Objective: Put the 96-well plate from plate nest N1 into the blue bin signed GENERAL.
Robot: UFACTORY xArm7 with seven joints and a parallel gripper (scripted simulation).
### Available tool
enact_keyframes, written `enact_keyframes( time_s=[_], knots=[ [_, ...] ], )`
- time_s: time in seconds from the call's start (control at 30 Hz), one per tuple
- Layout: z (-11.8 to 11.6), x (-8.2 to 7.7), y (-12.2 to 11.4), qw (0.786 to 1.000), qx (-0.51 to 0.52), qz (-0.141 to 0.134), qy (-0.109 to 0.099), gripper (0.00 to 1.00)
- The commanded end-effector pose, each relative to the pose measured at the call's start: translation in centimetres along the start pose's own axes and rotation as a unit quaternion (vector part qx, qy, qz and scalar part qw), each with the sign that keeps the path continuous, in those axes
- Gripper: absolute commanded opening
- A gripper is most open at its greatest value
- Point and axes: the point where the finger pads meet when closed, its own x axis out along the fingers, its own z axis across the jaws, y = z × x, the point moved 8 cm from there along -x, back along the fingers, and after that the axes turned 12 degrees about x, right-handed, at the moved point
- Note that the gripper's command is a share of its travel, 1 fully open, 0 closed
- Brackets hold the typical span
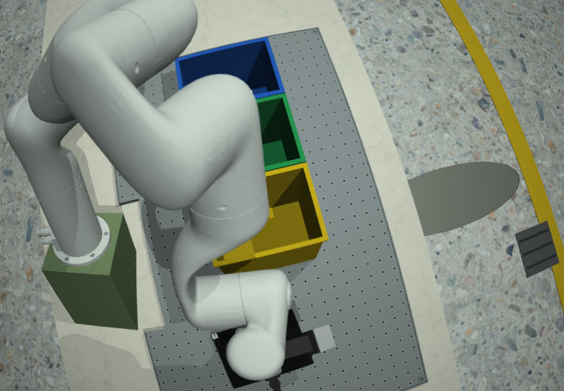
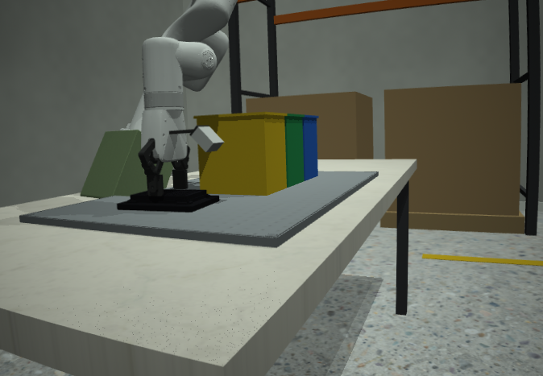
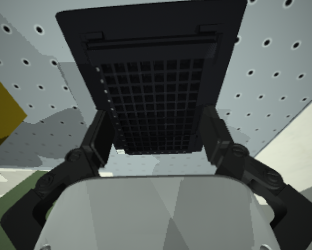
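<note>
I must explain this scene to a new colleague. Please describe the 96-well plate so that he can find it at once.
Find the grey perforated board on the table. At its end beyond the yellow bin, a flat black nest lies under the open pincer. The plate sits in it: black, low, gridded with small square wells, unlike the tall coloured bins.

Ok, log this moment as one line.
phase: pre-grasp | tool: open, straddling 96-well plate | plate: seated in nest N1 | blue bin: upright, plate not in it
</note>
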Motion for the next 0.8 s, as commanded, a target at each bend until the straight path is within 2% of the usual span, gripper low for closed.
enact_keyframes(
  time_s=[0.0, 0.77],
  knots=[
    [0.13, 0.13, 0.07, 1.0, 0.0, 0.001, -0.002, 1.0],
    [0.13, 0.46, 0.07, 1.0, 0.0, 0.001, -0.002, 1.0]
  ],
)
